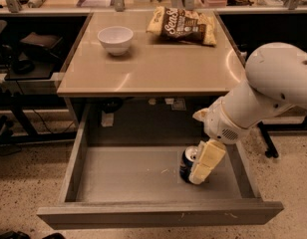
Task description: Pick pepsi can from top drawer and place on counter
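Observation:
The pepsi can (186, 163), dark blue with a silver top, stands upright on the bare bottom of the open top drawer (128, 176), towards its right side. My gripper (201, 164), cream coloured, reaches down into the drawer and sits right against the can's right side, covering part of it. The white arm (273, 88) comes in from the right above the drawer's right wall. The beige counter (153, 66) lies above and behind the drawer.
A white bowl (115, 39) stands at the back left of the counter and a brown-yellow snack bag (183, 25) lies at the back right. The drawer's front panel (158, 215) is nearest me. Dark desks and cables flank both sides.

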